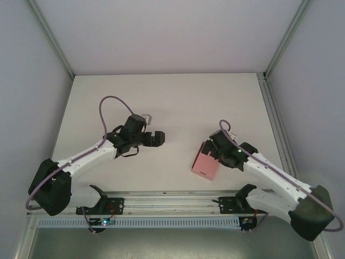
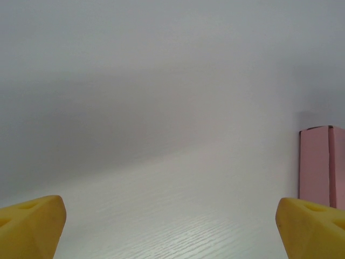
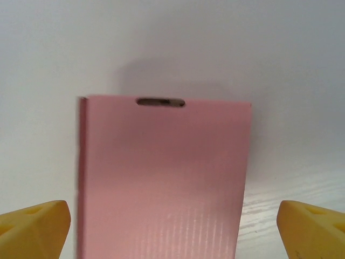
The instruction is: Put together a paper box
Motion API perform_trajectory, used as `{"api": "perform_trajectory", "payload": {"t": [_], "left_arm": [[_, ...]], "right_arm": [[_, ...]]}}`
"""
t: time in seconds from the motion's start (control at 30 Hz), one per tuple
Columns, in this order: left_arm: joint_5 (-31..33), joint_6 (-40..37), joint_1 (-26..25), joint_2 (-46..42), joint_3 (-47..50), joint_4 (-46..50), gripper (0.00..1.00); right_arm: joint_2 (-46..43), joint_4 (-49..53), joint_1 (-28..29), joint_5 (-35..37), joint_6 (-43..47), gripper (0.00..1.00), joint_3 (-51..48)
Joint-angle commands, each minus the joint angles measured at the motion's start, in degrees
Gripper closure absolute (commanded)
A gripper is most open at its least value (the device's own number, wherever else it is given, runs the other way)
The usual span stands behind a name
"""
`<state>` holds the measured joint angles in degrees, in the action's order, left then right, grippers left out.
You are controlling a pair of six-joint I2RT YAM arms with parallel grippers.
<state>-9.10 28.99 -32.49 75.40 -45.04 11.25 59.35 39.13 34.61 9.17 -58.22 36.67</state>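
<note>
The paper box (image 1: 205, 164) is sitting on the surface (image 1: 161, 97) near its front edge, right of centre, and is appearing as a closed pink rectangular body with a thumb slot at its near end. The right tool (image 1: 220, 147) is standing fully open and empty, with the box lying between its yellow pads (image 3: 38, 224) and a gap showing on each side. The left tool (image 1: 153, 138) is hovering wide open and empty toward the middle of the surface, well apart from the box and facing it. The box is judged to be largely formed, so any grasp is calling for light closing pressure on opposite walls, since thin card is likely to buckle. Centre the box before closing, and avoid pressing on the slotted end.
</note>
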Motion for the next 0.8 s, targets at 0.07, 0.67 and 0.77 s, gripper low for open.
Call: {"api": "perform_trajectory", "payload": {"t": [0.07, 0.67, 0.77], "left_arm": [[-3.20, 0.14, 0.70, 3.00, -1.56, -1.81, 0.00], [-8.76, -1.04, 0.76, 9.59, -1.66, -4.59, 0.00], [-8.35, -1.32, 0.76, 9.55, -1.55, -3.69, 0.00]], "right_arm": [[5.61, -5.39, 0.35, -3.86, 1.65, 0.02, 0.73], [21.91, -6.15, 2.74, 0.24, 1.02, 0.02, 7.20], [24.41, -4.77, 2.74, -0.53, 1.92, 0.02, 7.65]]}}
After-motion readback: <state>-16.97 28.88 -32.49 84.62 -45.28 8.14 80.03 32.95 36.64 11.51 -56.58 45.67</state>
